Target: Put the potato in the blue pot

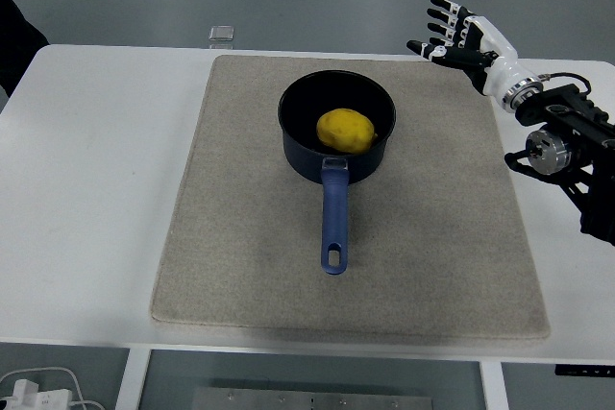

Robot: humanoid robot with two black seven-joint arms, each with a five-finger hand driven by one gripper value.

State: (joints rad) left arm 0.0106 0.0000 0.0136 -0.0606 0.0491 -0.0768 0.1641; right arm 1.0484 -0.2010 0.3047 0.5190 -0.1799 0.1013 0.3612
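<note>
The placing step was judged to be done: the potato (pixel 345 131) was seen lying inside the blue pot (pixel 335 128), slightly right of the pot's middle and resting on its dark floor, with no hand touching it. The right hand (pixel 459 36) was held in the air well to the right of the pot and beyond its far rim, fingers spread and empty, the palm turned toward the pot. The left arm was not to be seen. What remained was judged to be only a retreat of the right arm to its side, clear of the pot's rim and of the handle (pixel 333 221), which pointed from the pot toward the table's near edge. The potato was seen as a smooth, rounded, yellow lump, whole and unmarked. The pot stood upright on a beige mat (pixel 231 228) on the white table (pixel 86 199).
</note>
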